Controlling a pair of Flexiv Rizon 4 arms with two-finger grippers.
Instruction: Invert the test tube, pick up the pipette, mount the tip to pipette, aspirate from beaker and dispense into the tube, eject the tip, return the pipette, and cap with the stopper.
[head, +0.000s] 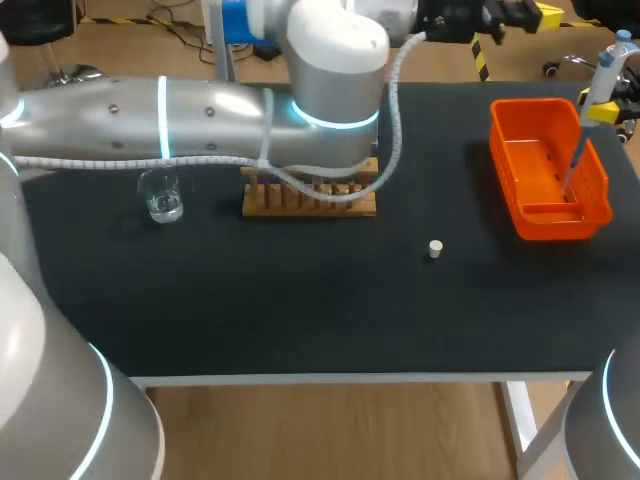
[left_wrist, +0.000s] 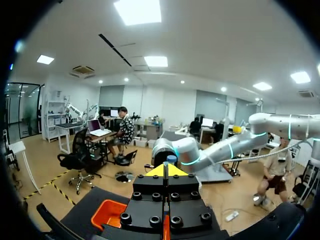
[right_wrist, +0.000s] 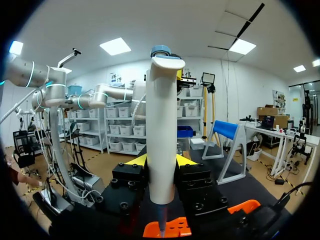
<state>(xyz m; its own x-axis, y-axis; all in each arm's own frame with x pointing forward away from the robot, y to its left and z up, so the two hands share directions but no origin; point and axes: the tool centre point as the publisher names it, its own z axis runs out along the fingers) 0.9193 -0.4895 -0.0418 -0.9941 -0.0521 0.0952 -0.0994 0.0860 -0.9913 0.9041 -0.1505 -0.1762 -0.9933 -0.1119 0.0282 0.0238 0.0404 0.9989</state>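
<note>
The table (head: 300, 310) wears a matt black, cloth-like cover across the middle of the frame. At left centre the beaker (head: 161, 195) is clear, shiny glass. Beside it the rack (head: 300, 203) is bare pale wood. At upper right the bin (head: 555, 222) is glossy orange plastic. The pipette (right_wrist: 162, 135) is smooth white plastic with a blue top. The left arm (head: 200, 120) has a satin silver shell. The right pincer (right_wrist: 161, 165) is matt black with yellow tips.

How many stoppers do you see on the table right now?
1. The stopper sits on the table between the rack and the basket. My left arm covers part of the rack, so another could be hidden.
</note>
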